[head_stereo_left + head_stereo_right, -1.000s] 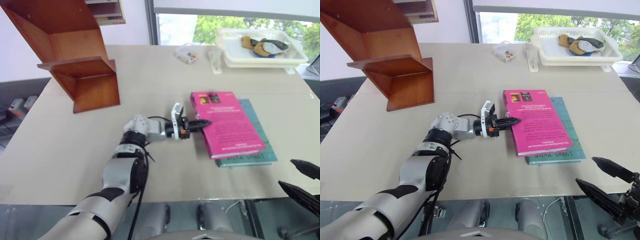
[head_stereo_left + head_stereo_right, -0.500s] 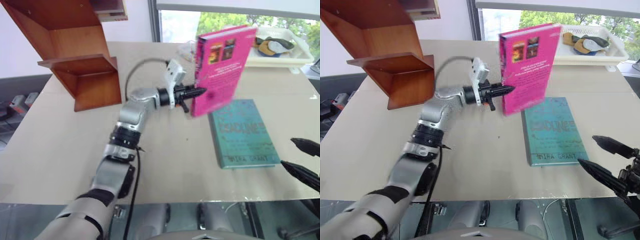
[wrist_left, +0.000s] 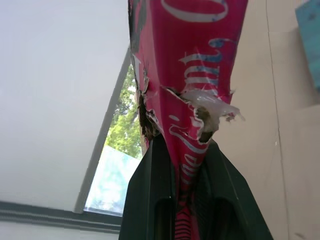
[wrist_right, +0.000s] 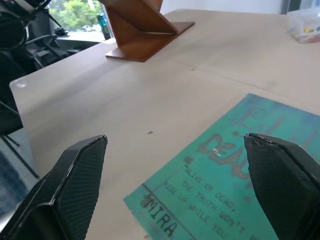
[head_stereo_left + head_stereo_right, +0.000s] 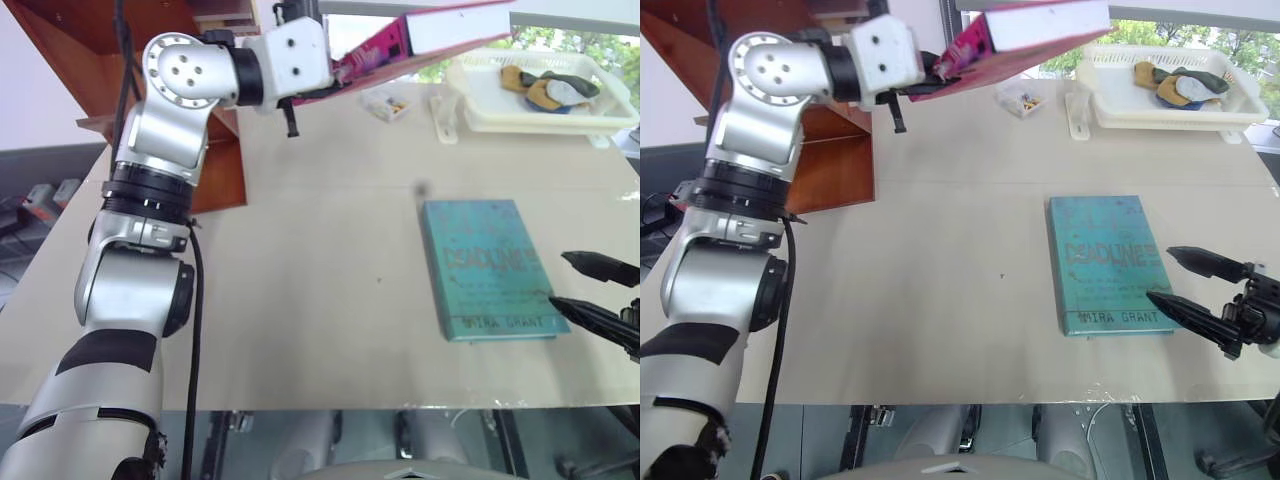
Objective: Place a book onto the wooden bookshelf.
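Note:
My left gripper (image 5: pixel 345 72) is shut on the spine edge of the magenta-pink book (image 5: pixel 440 35), which hangs high in the air, nearly flat, just right of the wooden bookshelf (image 5: pixel 200 165). In the left wrist view the two black fingers (image 3: pixel 155 200) pinch the torn pink cover (image 3: pixel 192 75). The bookshelf stands at the table's far left, partly behind my left arm. My right gripper (image 5: pixel 1180 282) is open, level above the near right table edge, its tips at the corner of the teal book (image 5: pixel 1103 262).
The teal-green book lies flat right of centre on the beige table (image 5: pixel 300 300). A white tray (image 5: pixel 530 105) with cloths sits at the far right. A small clear box (image 5: pixel 385 105) of bits stands beside it.
My left arm has lifted the pink book from atop the teal book, high and leftward toward the bookshelf, tipping it flat. My right gripper has moved forward to the teal book's corner.

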Motion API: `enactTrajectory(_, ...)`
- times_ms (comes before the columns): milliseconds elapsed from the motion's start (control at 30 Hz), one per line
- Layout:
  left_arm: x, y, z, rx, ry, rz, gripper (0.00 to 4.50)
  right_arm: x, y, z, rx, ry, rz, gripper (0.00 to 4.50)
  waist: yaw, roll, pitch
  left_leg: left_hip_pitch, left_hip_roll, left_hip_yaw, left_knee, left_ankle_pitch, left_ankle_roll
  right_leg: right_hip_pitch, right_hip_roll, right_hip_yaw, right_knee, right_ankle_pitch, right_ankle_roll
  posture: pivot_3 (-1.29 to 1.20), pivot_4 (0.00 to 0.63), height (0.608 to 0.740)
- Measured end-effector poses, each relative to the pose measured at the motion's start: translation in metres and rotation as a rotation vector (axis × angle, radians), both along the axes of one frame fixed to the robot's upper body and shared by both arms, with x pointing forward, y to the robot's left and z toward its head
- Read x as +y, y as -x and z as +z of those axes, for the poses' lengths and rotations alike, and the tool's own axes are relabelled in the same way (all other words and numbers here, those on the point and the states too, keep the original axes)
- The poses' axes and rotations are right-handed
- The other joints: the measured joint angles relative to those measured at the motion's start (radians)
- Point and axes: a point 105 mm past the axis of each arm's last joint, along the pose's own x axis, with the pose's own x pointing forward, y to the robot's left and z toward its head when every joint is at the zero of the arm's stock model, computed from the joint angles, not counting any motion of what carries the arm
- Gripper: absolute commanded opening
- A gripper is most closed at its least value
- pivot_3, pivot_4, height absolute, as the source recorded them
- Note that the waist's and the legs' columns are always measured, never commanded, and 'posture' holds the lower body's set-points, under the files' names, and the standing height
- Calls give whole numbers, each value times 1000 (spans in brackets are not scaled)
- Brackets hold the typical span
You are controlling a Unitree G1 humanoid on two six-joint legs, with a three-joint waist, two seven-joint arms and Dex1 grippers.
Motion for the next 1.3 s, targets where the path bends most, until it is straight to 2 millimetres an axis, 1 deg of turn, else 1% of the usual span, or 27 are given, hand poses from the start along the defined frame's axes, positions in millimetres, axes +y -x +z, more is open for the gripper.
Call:
enactTrajectory(67,12,-3,0,-21,-29,60,5,1,-3,-1,2,-4,14,4500,-3,-2,1,1,0,1,1,0,0,0,1,1,2,1,1,0,150,740)
enactTrajectory(133,30,-4,2,-34,-67,130,5,2,-6,0,-3,-5,25,4500,-11,-2,1,3,0,2,0,0,0,0,1,2,5,1,1,0,150,740)
enactTrajectory(267,44,-3,10,-23,-71,200,5,3,-9,-3,8,0,35,4500,-15,-2,2,4,0,2,2,0,0,0,1,3,8,1,1,0,150,740)
enactTrajectory(300,53,-2,16,-19,-84,235,5,3,-10,-3,4,1,36,4500,-22,-3,2,4,0,2,2,0,0,0,1,3,9,1,1,0,150,740)
enactTrajectory(333,56,0,19,-22,-90,243,5,3,-10,-3,3,2,37,4500,-23,-3,2,4,0,2,2,0,0,0,2,3,9,1,1,0,150,740)
enactTrajectory(467,80,22,45,-39,-181,308,5,0,-12,-4,8,7,34,4500,-37,-4,3,5,1,4,2,0,0,-1,3,6,10,0,1,0,150,740)
enactTrajectory(533,90,34,50,-6,-219,331,5,0,-14,-3,2,4,39,4500,-43,-4,3,6,1,5,2,0,0,-1,3,6,11,0,1,0,150,740)
enactTrajectory(600,102,46,49,39,-273,371,5,-1,-15,-1,-8,-6,53,4500,-48,-4,4,7,1,6,2,0,1,0,3,7,12,0,1,0,150,740)
enactTrajectory(633,105,48,49,53,-280,389,5,-1,-16,0,-10,-10,54,4500,-48,-4,4,8,1,6,2,-2,4,0,3,7,12,0,1,0,150,740)
enactTrajectory(733,125,51,49,114,-275,502,5,-1,-21,11,-51,-43,80,4500,-48,-4,4,8,2,5,5,-2,4,1,4,6,15,0,1,0,150,740)
enactTrajectory(867,149,56,36,206,-320,618,5,-5,-29,26,-113,-122,85,4500,-50,-4,4,9,3,6,5,-2,4,1,5,7,15,0,1,0,150,740)
enactTrajectory(900,154,56,34,226,-326,647,5,-6,-31,27,-117,-144,87,4500,-48,-5,4,8,4,5,5,-2,4,1,5,6,16,0,1,0,150,740)
enactTrajectory(967,159,58,35,227,-333,671,5,-7,-32,28,-121,-156,91,4500,-45,-5,4,8,4,5,6,-2,4,0,5,6,15,0,1,0,150,740)
enactTrajectory(1067,177,60,36,221,-379,766,5,-7,-38,35,-144,-198,132,4500,-49,-5,4,8,3,6,5,-2,4,0,5,8,14,0,1,0,150,740)
enactTrajectory(1200,194,56,36,226,-408,846,5,-6,-42,44,-180,-274,177,4500,-47,-5,5,8,3,6,6,-2,4,0,5,7,15,0,1,0,150,740)
enactTrajectory(1233,196,56,38,223,-407,856,5,-6,-43,46,-186,-288,185,4500,-48,-5,5,8,3,6,6,-2,4,0,5,7,15,0,1,0,150,740)
enactTrajectory(1267,199,57,42,208,-414,870,5,-4,-43,53,-204,-328,217,4500,-46,-5,5,8,3,6,5,-2,4,0,5,7,15,0,1,0,150,740)
enactTrajectory(1300,200,56,42,209,-418,872,5,-4,-43,54,-205,-341,225,4500,-46,-5,5,8,3,6,6,-2,4,0,5,7,15,0,1,0,150,740)
